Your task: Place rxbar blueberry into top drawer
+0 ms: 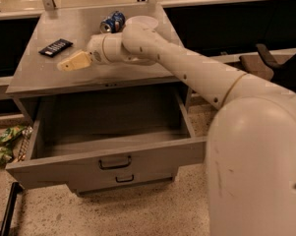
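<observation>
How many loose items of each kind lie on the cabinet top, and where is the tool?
Snack bars: 1, the rxbar blueberry
Soda cans: 1, the blue can
Bowls: 1, the white bowl
Total: 3
The tool is over the cabinet top, near the bar.

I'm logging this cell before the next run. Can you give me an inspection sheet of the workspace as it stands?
Surface: grey cabinet top, holding three items.
Job's things: rxbar blueberry lies flat on the left part of the top. The top drawer is pulled open, nothing seen inside.
Clutter: blue soda can lies on its side at the rear of the top, near a white bowl.
Grippers: hand is over the top, just right of the bar and apart from it.
Cables: nothing clearly seen.
Surroundings: green crumpled packets on the floor left of the drawer; dark chair at right.
</observation>
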Robot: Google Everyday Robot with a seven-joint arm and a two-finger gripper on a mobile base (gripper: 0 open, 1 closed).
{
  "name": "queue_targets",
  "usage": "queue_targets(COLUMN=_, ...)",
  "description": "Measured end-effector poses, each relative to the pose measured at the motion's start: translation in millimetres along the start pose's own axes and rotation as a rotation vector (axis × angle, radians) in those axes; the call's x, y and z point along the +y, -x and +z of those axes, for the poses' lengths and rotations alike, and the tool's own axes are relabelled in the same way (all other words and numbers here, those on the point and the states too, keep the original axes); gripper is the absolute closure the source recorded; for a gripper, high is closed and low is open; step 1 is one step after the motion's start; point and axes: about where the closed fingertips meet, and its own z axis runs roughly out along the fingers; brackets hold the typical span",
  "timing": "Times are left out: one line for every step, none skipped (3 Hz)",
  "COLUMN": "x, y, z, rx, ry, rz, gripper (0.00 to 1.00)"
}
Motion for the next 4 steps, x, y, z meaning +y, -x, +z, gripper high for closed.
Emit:
queue_targets(x=-9, y=11, z=37, rx=0.008, ry=0.021, rz=-0.001, gripper=0.0)
queue_targets(x=-18, y=22, z=69, rx=-0.004, ry=0.035, rz=0.009, gripper=0.0)
queue_targets(x=-24, y=26, z=104, rx=0.001, ry=0.019, rz=0.018, gripper=0.0)
queue_targets(x=-33, y=24, z=126, rx=0.011, ry=-0.026, rz=0.035, gripper=0.0)
